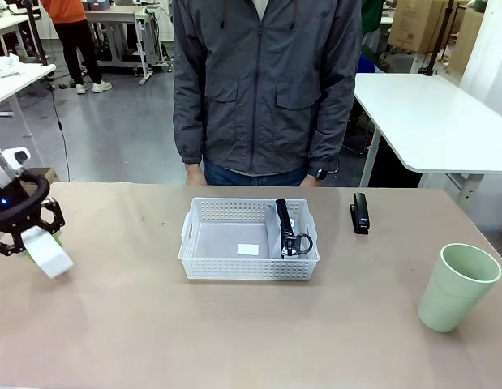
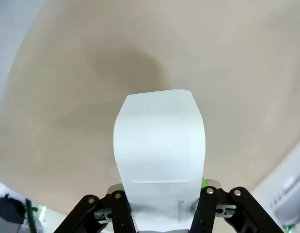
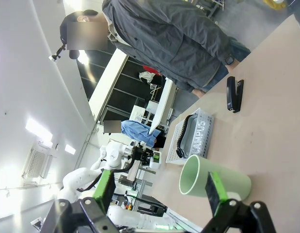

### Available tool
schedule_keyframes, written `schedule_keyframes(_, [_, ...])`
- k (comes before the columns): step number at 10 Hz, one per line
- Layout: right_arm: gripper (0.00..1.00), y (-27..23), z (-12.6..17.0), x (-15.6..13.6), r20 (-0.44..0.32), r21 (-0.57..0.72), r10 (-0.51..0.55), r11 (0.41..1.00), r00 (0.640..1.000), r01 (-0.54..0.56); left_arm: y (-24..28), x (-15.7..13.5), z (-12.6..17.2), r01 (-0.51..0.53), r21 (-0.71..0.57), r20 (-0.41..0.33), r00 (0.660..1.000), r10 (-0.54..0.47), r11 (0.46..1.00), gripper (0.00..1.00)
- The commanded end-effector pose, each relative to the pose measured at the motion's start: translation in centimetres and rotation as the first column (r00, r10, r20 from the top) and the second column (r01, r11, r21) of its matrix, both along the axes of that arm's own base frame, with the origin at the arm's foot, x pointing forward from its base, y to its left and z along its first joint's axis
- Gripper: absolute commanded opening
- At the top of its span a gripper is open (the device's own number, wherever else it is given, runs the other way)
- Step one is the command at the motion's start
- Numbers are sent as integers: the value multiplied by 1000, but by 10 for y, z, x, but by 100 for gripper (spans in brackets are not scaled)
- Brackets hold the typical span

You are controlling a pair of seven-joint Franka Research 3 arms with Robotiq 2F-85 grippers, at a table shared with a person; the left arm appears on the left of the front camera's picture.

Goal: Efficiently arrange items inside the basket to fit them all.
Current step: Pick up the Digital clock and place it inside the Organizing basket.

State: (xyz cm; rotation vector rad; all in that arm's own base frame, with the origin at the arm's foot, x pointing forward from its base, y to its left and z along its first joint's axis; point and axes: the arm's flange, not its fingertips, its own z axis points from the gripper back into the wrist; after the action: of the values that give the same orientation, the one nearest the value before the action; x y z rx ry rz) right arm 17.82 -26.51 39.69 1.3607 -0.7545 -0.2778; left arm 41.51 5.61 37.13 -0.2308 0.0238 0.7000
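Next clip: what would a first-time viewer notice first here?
The left gripper at the left edge of the table, shut on the small white box. Then the white basket in the middle, with the grey pouch on edge along its right wall, and the pale green cup upright at the table's right, just ahead of the open right gripper.

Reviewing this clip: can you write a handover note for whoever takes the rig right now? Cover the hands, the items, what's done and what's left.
Left hand: shut on the small white box, held over the table's left end.
Right hand: open, close to the pale green cup but not gripping it. The cup stands upright at the table's right end.
Basket: mid-table. The grey pouch stands on edge along its right side.
Black stapler: on the table, to the right of the basket.
Done: the pouch is in the basket.
Left: the box, stapler and cup still have to go in.
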Motion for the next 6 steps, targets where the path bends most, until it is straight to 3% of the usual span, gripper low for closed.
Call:
schedule_keyframes(1, [100,-1,2,3,33,-4,-6,1000,999,6,0,-34,63,199,-176,97,978,-185,964,0])
schedule_keyframes(2, [100,-1,2,3,33,-4,-6,1000,999,6,-5,-48,89,371,-179,185,922,-339,911,0])
schedule_keyframes(3, [100,-1,2,3,33,-4,-6,1000,999,6,-15,-61,110,603,-58,262,778,-570,796,0])
schedule_keyframes(4, [100,-1,2,3,33,-4,-6,1000,999,6,-27,-71,124,737,47,311,630,-711,674,0])
schedule_keyframes(5, [100,-1,2,3,33,-4,-6,1000,999,6,-37,-77,135,806,127,367,504,-782,578,0])
schedule_keyframes(6, [100,-1,2,3,33,-4,-6,1000,999,6,-45,-82,140,842,184,416,401,-816,507,0])
